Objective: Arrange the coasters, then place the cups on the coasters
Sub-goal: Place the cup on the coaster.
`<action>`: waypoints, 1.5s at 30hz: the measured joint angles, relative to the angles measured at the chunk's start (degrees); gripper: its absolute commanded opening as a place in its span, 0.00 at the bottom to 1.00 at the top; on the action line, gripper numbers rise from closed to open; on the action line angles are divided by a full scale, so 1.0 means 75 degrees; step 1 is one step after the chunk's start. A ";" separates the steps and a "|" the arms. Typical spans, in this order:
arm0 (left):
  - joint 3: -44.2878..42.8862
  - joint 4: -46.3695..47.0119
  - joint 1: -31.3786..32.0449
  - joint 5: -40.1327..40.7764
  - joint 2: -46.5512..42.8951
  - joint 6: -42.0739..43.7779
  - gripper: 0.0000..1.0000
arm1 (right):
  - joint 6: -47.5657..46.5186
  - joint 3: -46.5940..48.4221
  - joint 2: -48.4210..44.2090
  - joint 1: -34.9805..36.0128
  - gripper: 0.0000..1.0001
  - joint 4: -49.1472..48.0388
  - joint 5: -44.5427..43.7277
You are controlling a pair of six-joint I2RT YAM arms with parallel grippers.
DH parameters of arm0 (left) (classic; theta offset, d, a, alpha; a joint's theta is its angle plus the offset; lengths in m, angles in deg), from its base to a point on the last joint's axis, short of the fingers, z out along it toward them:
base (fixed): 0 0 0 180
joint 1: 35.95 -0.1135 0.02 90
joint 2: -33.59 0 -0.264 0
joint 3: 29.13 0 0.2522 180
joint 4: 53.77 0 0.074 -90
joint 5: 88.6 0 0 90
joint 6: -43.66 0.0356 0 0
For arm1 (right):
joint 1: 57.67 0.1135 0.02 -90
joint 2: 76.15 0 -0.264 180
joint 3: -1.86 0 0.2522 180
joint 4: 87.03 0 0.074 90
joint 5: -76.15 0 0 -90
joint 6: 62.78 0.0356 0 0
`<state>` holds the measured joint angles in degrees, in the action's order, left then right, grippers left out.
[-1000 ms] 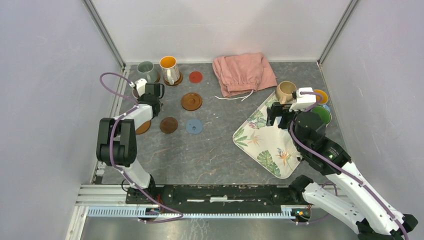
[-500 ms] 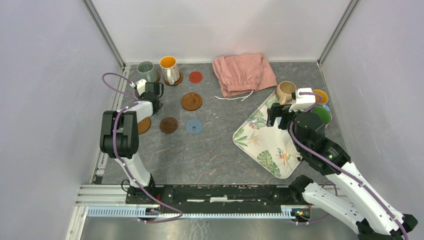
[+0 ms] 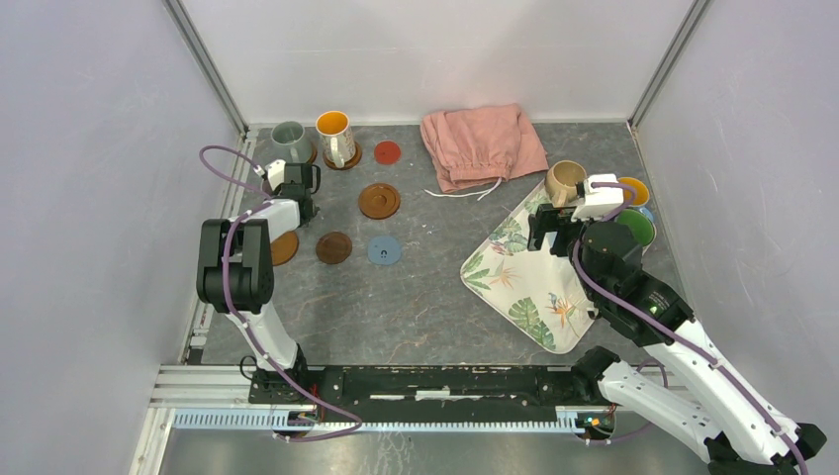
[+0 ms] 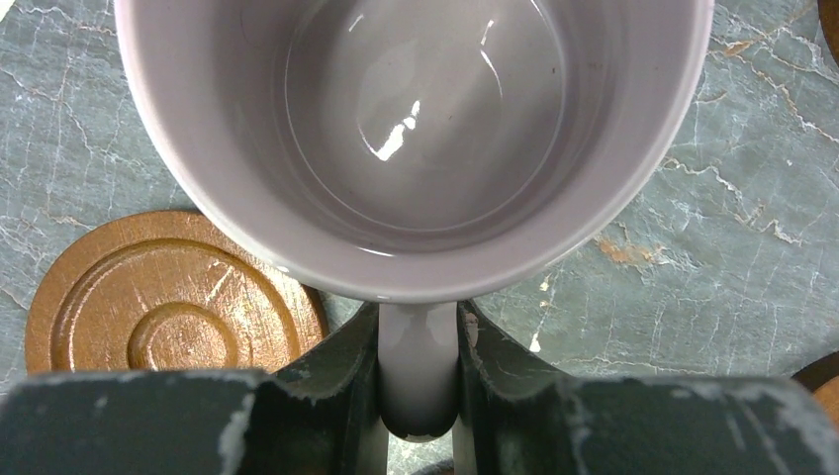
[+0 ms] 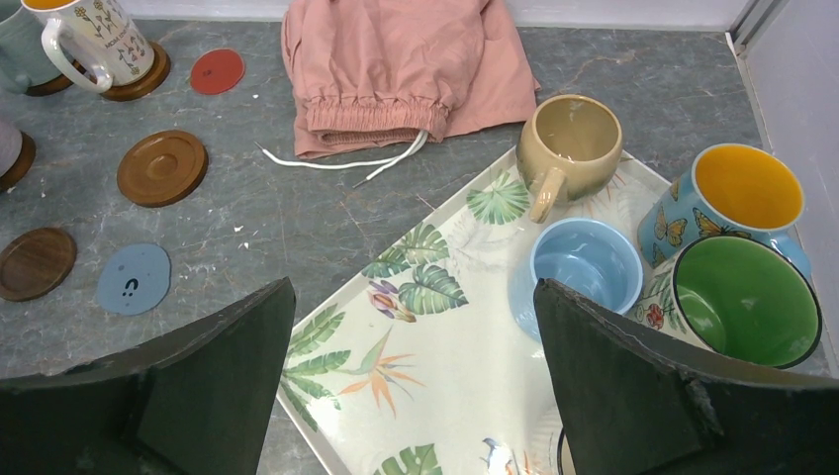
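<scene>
So, from the top camera the left claw (image 3: 297, 188) sits near the worktop's far-left corner, and the right claw (image 3: 554, 230) hangs over the leaf tray (image 3: 514, 287).

Left wrist view: the claw is clamped on the handle of the lilac mug (image 4: 416, 148), with a brown coaster (image 4: 173, 302) peeking out at its left. The mug already stands on another coaster, so I'd just let go and back off.

Right wrist view: the jaws are wide apart and hold nothing. The beige mug (image 5: 571, 139) waits at the tray's far corner.

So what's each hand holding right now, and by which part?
The left hand grips the lilac mug by its handle; the right hand is open, empty.
</scene>
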<state>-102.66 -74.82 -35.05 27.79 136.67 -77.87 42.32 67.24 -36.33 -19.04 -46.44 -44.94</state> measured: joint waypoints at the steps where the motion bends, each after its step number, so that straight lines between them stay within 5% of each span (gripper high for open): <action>1: -0.0009 -0.0009 0.0000 0.0000 0.0006 0.0000 0.02 | -0.0003 -0.0003 0.0000 0.0000 0.98 0.0003 0.0000; 32: -0.0428 -0.0023 -0.0297 -0.0111 0.0350 -0.0017 0.02 | 0.0000 -0.0064 0.0055 0.0000 0.98 0.0038 0.0006; 45: -0.0516 -0.0067 -0.0326 -0.0131 0.0350 -0.0026 0.70 | 0.0003 -0.0064 0.0052 0.0000 0.98 0.0038 0.0009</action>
<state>-106.53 -75.32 -37.49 26.81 139.30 -78.06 42.34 66.76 -35.94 -19.04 -46.16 -44.88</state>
